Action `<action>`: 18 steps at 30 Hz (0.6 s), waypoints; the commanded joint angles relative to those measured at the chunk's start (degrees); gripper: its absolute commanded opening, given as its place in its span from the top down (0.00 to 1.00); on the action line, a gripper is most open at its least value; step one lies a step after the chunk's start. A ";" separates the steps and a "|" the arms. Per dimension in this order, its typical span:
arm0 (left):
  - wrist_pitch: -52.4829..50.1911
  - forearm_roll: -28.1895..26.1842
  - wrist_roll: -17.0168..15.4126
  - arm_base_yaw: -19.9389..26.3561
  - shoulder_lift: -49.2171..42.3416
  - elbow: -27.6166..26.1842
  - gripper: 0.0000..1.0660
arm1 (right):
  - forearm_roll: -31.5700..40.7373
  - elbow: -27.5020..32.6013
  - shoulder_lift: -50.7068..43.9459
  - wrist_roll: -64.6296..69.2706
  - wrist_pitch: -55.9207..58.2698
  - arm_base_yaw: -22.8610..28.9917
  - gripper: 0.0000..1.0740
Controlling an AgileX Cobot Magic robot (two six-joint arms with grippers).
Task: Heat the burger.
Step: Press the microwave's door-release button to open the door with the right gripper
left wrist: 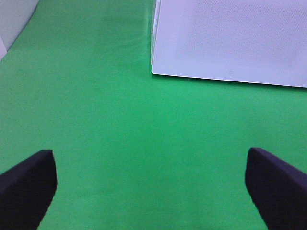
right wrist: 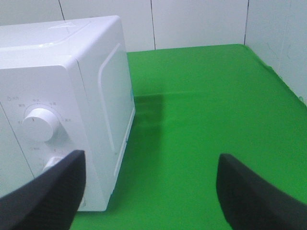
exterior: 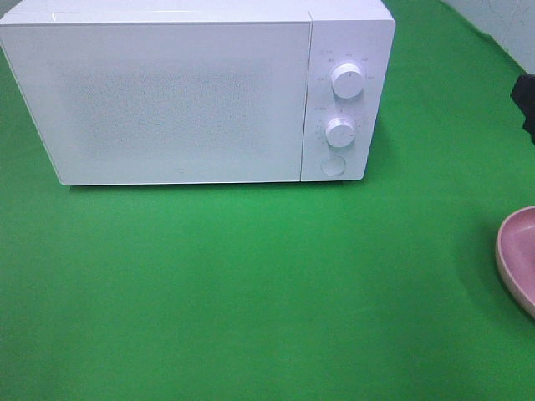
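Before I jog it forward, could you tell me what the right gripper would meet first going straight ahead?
Likely nothing near: the right gripper faces open green cloth up to the white wall; the microwave stands just beside one finger.

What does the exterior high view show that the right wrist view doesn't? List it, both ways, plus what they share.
Only exterior high: the closed speckled door of the white box microwave, its round push button, and the rim of a pink plate. Only right wrist: the microwave's side panel, the white tiled wall, and the open right gripper. Both: the upper white dial and the green cloth.
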 commanded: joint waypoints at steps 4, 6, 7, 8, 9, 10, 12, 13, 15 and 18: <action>-0.46 -0.40 0.06 0.11 -0.97 -0.06 0.06 | 8.25 1.78 8.02 -10.20 -13.58 1.15 0.32; -0.46 -0.40 0.06 0.11 -0.97 -0.06 0.06 | 12.38 2.58 9.68 -14.73 -15.81 3.21 0.32; -0.46 -0.40 0.06 0.11 -0.97 -0.06 0.06 | 14.50 2.86 10.60 -16.79 -17.13 4.64 0.32; -0.46 -0.40 0.06 0.11 -0.97 -0.06 0.06 | 14.50 2.86 10.60 -16.79 -17.13 4.64 0.32; -0.46 -0.40 0.06 0.11 -0.97 -0.06 0.06 | 18.91 3.32 12.49 -20.00 -19.54 7.56 0.32; -0.46 -0.40 0.06 0.11 -0.97 -0.06 0.06 | 18.91 3.32 12.49 -20.00 -19.54 7.56 0.32; -0.46 -0.40 0.06 0.11 -0.97 -0.06 0.06 | 23.95 3.32 14.27 -22.69 -21.43 11.12 0.32; -0.46 -0.40 0.06 0.11 -0.97 -0.06 0.06 | 28.36 3.32 16.33 -24.29 -23.61 14.67 0.32; -0.46 -0.40 0.06 0.11 -0.97 -0.06 0.06 | 31.34 3.32 18.11 -25.38 -25.32 17.82 0.32; -0.46 -0.40 0.06 0.11 -0.97 -0.06 0.06 | 35.81 3.32 21.54 -26.01 -28.42 23.72 0.32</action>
